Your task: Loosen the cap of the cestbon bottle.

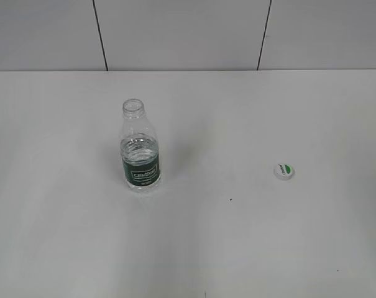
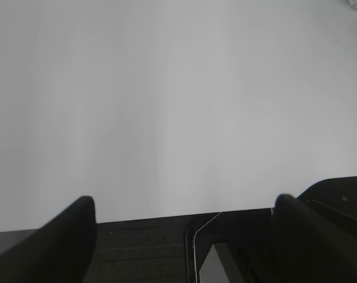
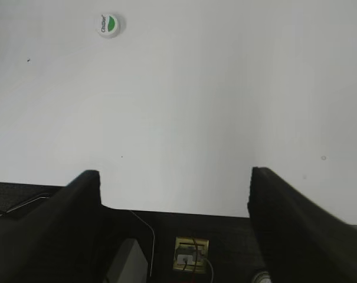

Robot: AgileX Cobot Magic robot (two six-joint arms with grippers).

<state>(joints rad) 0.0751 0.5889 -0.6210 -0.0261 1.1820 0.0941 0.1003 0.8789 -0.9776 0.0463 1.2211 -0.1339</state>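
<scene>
The cestbon bottle (image 1: 140, 150) stands upright on the white table, left of the middle in the exterior view, with its neck open and no cap on it. The cap (image 1: 284, 171) lies flat on the table well to the bottle's right, green mark up; it also shows at the top left of the right wrist view (image 3: 108, 25). Neither arm shows in the exterior view. My left gripper (image 2: 184, 203) is open and empty above the table's near edge. My right gripper (image 3: 173, 177) is open and empty, far short of the cap.
The white table (image 1: 237, 236) runs back to a grey panelled wall (image 1: 181, 31). Below both grippers lies the table's front edge with dark flooring and cables (image 3: 190, 253).
</scene>
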